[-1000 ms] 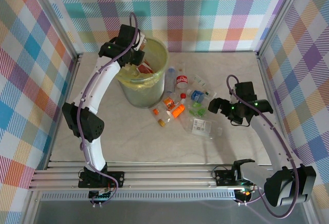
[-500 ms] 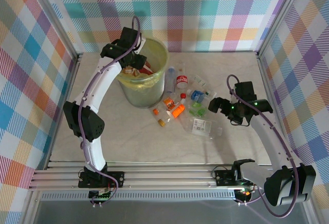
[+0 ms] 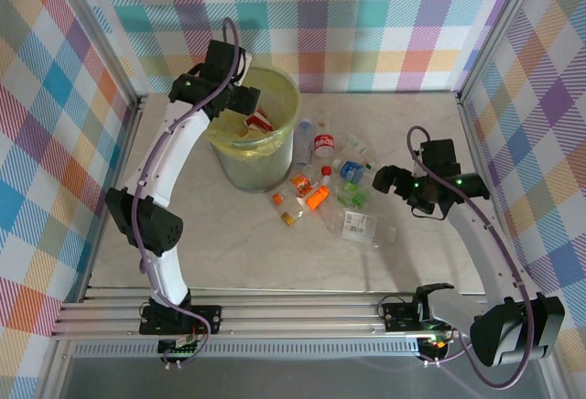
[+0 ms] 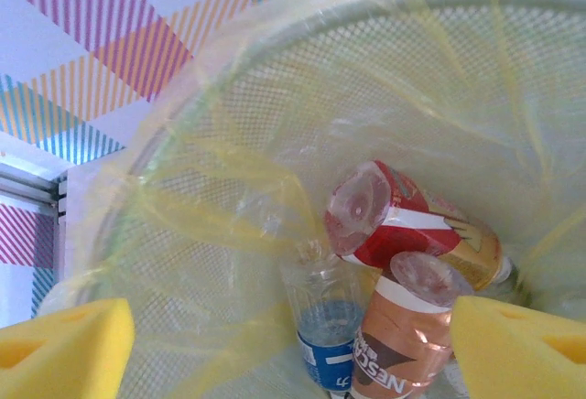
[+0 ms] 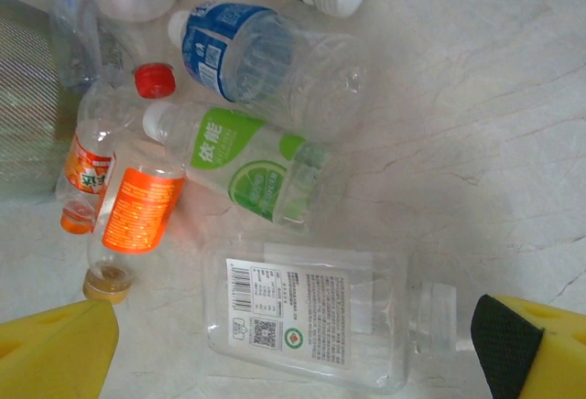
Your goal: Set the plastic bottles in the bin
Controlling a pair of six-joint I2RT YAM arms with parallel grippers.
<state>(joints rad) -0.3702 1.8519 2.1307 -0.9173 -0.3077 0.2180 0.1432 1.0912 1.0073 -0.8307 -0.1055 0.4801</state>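
My left end effector point(image 3: 240, 104) hangs over the bin point(image 3: 275, 152) at 11 o'clock on the worktop point(image 3: 229, 243), wide, holding nothing. My right end effector point(image 3: 385, 179), wide, hovers at 3 o'clock from the loose plastic bottles point(image 3: 320, 193).

Over the left rim of the yellow-lined bin point(image 3: 286, 97): left gripper point(image 3: 240, 106), with a red-labelled bottle point(image 3: 260, 123) lying inside. Right of the bin, scattered on the table point(image 3: 229, 234): plastic bottles point(image 3: 319, 196). Just right of that scatter: right gripper point(image 3: 383, 177).
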